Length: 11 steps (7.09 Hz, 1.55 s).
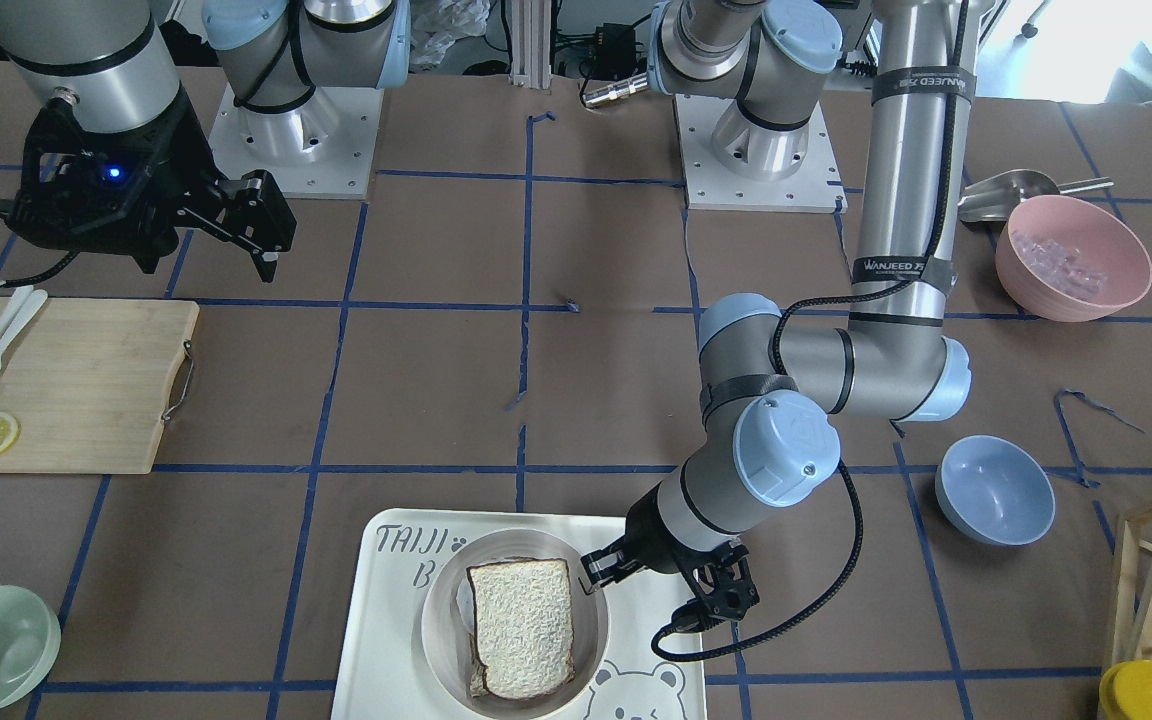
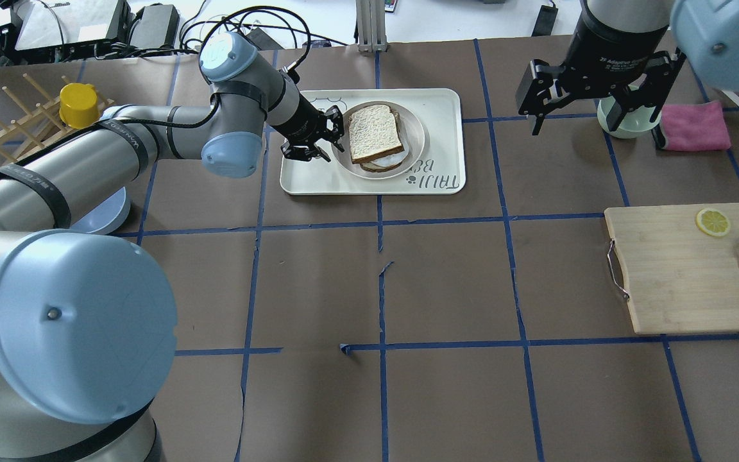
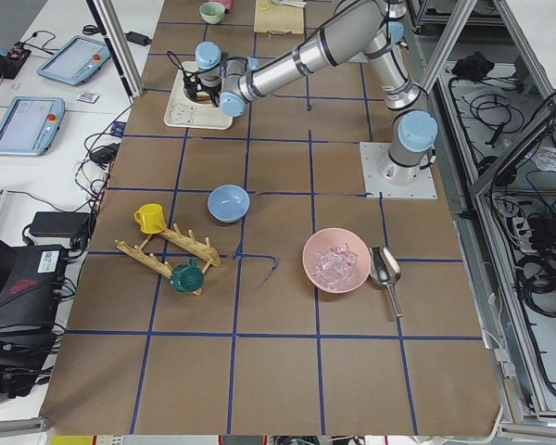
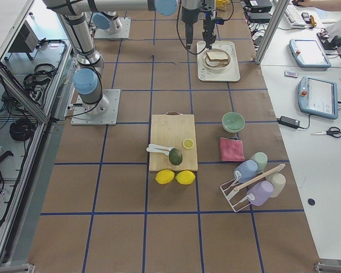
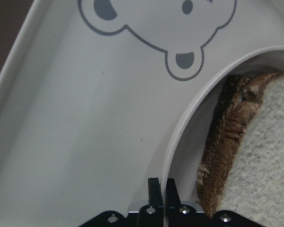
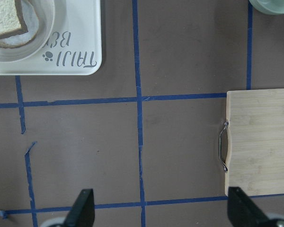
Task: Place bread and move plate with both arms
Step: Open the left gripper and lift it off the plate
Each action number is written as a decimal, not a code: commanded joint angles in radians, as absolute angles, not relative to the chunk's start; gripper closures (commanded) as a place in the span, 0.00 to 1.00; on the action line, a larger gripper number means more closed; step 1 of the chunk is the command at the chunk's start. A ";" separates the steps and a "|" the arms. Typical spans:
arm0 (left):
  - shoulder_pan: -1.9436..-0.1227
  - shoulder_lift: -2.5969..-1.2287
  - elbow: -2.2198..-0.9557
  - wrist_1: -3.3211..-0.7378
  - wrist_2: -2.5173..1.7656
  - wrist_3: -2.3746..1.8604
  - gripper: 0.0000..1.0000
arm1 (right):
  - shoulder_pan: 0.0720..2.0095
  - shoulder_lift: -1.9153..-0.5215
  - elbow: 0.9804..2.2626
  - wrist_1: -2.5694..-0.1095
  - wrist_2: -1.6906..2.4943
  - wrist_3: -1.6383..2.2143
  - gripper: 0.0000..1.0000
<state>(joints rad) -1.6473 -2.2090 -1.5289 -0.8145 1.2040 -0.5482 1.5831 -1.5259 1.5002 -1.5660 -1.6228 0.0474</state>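
Note:
The plain bread slice (image 1: 521,625) lies on top of a second slice on the round cream plate (image 1: 436,640), which sits on the white bear tray (image 1: 376,620). Overhead, the bread (image 2: 374,133) covers most of the plate (image 2: 417,138). My left gripper (image 1: 601,570) is low at the plate's edge. In the left wrist view its fingers (image 5: 154,189) are opening at the plate rim (image 5: 180,137), beside the bread's crust (image 5: 227,142). My right gripper (image 2: 575,119) is open and empty, high above the table, away from the tray (image 2: 305,179).
A wooden cutting board (image 2: 671,269) with a lemon slice, cutlery and an avocado lies on my right. A mint bowl (image 2: 626,122) and pink cloth (image 2: 693,125) are beyond the right gripper. A blue bowl (image 1: 994,490), pink bowl (image 1: 1074,257) and wooden rack (image 2: 4,122) stand on my left.

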 commanded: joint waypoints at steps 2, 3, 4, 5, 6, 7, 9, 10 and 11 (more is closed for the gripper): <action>-1.646 -2.062 -1.531 -0.941 1.204 -0.546 0.00 | 1.583 -1.526 1.500 -1.583 -1.618 0.128 0.00; -1.655 -1.975 -1.534 -1.072 1.209 -0.546 0.00 | 1.585 -1.526 1.500 -1.583 -1.612 0.129 0.00; -1.658 -1.879 -1.531 -1.209 1.218 -0.546 0.00 | 1.583 -1.528 1.500 -1.582 -1.611 0.127 0.00; -1.658 -1.794 -1.531 -1.282 1.230 -0.546 0.00 | 1.585 -1.540 1.500 -1.582 -1.612 0.126 0.00; -1.658 -1.725 -1.531 -1.363 1.297 -0.545 0.00 | 1.583 -1.540 1.500 -1.582 -1.612 0.126 0.00; -1.658 -1.653 -1.532 -1.467 1.310 -0.529 0.00 | 1.585 -1.542 1.502 -1.578 -1.612 0.124 0.00; -1.660 -1.542 -1.545 -1.575 1.458 -0.432 0.00 | 1.585 -1.540 1.502 -1.578 -1.614 0.123 0.00; -1.660 -1.525 -1.583 -1.580 1.530 -0.372 0.00 | 1.582 -1.540 1.502 -1.577 -1.614 0.121 0.00; -1.660 -1.505 -1.613 -1.565 1.583 -0.236 0.00 | 1.580 -1.540 1.502 -1.578 -1.611 0.120 0.00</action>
<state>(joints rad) -1.6597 -1.5347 -1.5760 -1.5669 1.5062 -0.3689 1.5823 -1.5402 1.5017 -1.5779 -1.6128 0.1214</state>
